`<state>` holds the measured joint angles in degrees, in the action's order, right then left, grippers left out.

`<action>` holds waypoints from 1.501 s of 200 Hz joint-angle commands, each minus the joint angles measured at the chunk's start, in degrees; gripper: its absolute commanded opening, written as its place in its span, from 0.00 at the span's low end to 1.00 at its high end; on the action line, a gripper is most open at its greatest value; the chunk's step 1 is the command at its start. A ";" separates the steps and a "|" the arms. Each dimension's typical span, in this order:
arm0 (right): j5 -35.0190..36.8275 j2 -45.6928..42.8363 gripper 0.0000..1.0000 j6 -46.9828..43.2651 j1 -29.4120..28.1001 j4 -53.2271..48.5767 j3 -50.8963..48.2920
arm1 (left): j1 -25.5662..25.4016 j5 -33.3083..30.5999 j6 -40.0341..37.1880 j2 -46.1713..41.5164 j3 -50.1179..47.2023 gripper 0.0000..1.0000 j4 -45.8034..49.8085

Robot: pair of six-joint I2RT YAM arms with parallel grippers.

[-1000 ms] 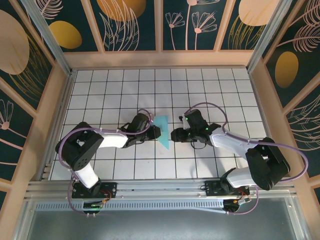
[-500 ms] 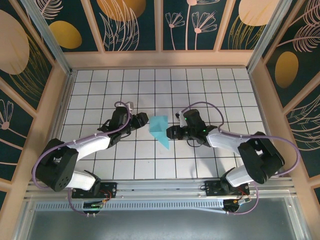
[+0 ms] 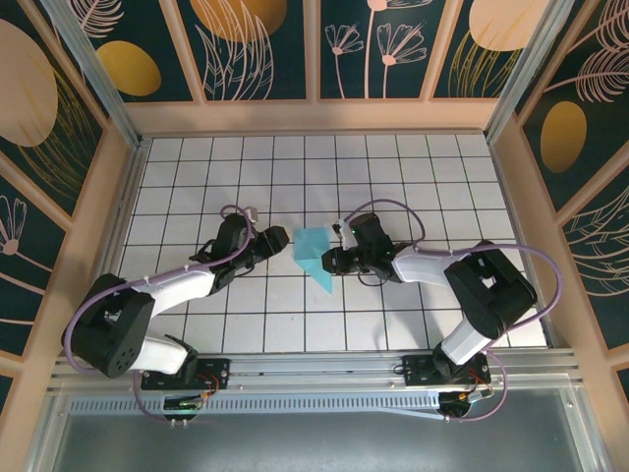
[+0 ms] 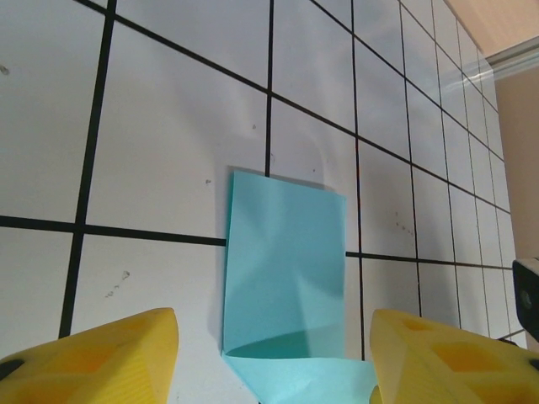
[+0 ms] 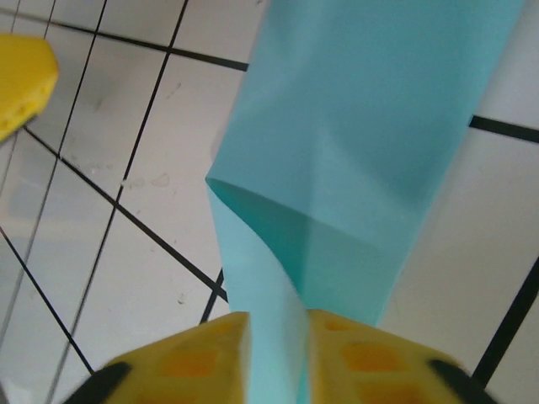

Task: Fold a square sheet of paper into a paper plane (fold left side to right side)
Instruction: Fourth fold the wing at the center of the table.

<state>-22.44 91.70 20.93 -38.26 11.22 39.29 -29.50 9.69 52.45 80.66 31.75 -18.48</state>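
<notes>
There is one sheet of paper (image 3: 314, 252), one table (image 3: 393, 167) with a black grid on white, and two arms, each with one claw.

The sheet lies about the middle of the table, between the two claws. It is plain turquoise-blue and unmarked, already folded. From above it shows a squarish part toward the far edge, narrowing to a point toward the near edge. The left wrist view shows a flat rectangular panel (image 4: 286, 269) with faint creases, and a flap lifting from the end nearest the camera.

The left claw (image 3: 280, 239) sits just beside the sheet's left edge with its jaws spread wide. Its yellow fingers (image 4: 101, 358) stand either side of the paper and apart from it.

The right claw (image 3: 329, 262) is at the sheet's right edge. Its yellow fingers (image 5: 198, 358) are closing on a raised strip of the paper (image 5: 354, 151), which runs up between them.
</notes>
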 commanded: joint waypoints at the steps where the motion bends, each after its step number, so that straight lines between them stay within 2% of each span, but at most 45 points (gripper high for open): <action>1: 0.29 -0.79 0.07 -1.38 -0.38 -0.41 1.30 | 0.59 2.45 1.93 1.94 -0.58 0.64 -3.32; 8: 0.85 -1.58 0.00 -1.55 -0.39 -1.02 1.23 | 0.66 2.94 2.24 2.56 -0.39 0.65 -3.89; 40: 2.39 -5.38 0.00 -2.09 -0.25 -2.09 0.10 | 0.67 6.68 2.65 6.25 1.13 0.66 -6.34; 93: 2.40 -8.64 0.00 -1.68 0.12 -1.73 -1.75 | 0.58 14.21 2.15 13.98 5.45 0.56 -10.11; 172: 2.00 -10.39 0.00 -1.24 0.60 -1.19 -3.23 | 0.65 16.82 1.11 24.60 11.79 0.52 -10.88; 226: 1.97 -11.01 0.00 -1.31 1.49 -1.56 -4.37 | 0.58 15.58 -0.56 26.94 14.26 0.31 -10.26; 275: 3.50 -11.28 0.00 -2.07 2.70 -4.08 -4.19 | 0.59 14.57 -0.83 26.77 14.29 0.05 -10.18; 288: 5.04 -11.59 0.11 -2.28 2.91 -6.21 -3.16 | 0.58 14.33 -0.38 25.70 13.73 0.02 -10.02; 300: 7.35 -12.35 0.27 -2.47 2.90 -8.60 -1.73 | 0.58 13.83 0.57 24.61 13.15 0.01 -9.09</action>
<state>-19.40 81.67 19.86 -35.77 7.64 35.62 -29.08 24.64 52.31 107.31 45.34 -27.88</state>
